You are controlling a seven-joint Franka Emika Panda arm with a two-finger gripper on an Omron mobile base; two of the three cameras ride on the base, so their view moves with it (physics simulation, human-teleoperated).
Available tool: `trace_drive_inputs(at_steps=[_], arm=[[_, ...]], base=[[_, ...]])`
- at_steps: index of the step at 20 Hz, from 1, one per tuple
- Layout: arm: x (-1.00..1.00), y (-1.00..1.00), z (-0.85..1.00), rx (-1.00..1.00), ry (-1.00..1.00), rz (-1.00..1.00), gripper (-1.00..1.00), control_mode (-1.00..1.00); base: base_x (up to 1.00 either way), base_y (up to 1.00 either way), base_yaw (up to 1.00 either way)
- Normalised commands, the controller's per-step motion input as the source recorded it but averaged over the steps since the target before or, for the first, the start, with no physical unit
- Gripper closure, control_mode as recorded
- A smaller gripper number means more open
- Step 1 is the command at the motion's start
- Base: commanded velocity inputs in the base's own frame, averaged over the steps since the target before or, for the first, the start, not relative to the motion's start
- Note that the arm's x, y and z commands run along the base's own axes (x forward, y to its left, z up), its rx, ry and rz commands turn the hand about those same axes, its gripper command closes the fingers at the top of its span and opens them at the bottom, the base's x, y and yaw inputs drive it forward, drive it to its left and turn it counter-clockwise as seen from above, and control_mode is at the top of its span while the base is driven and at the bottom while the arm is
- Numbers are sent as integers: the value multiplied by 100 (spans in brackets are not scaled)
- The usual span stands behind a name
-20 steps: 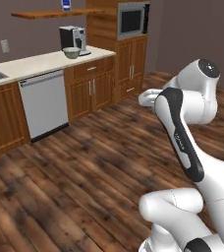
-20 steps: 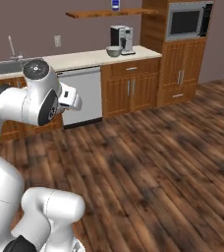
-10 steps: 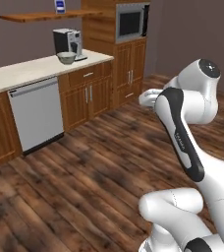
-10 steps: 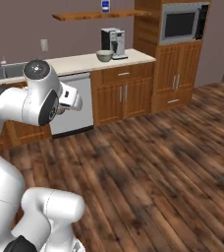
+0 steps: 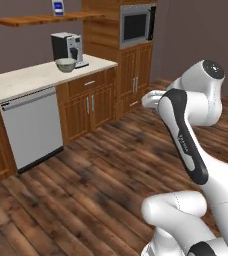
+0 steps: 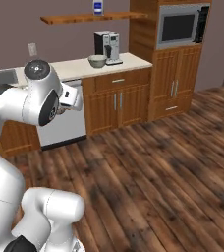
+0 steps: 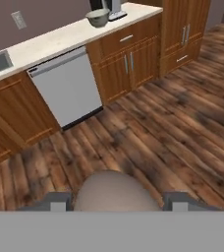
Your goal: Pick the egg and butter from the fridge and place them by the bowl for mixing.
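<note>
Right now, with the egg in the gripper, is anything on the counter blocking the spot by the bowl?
Nothing visible blocks it. The egg sits between the fingertips. The counter beside the bowl is bare on the near side; the coffee machine stands close behind it.

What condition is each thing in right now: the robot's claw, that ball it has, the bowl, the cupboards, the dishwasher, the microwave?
gripper: closed on the egg
egg: held between the fingers, off the counter
bowl: upright on the counter, beside the coffee machine
cabinet doors: shut
dishwasher: door shut
microwave: door shut
</note>
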Motion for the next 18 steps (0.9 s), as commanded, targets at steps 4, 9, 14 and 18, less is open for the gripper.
trace_drive_inputs(at_steps=[4, 9, 14, 18], arm=[[0, 0, 0, 0, 0, 0, 100, 100], [0, 0, 0, 0, 0, 0, 100, 100], [0, 0, 0, 0, 0, 0, 100, 100], [0, 0, 0, 0, 0, 0, 100, 100]], base=[[89, -7, 0], [90, -7, 0], [92, -8, 0], [94, -9, 0]])
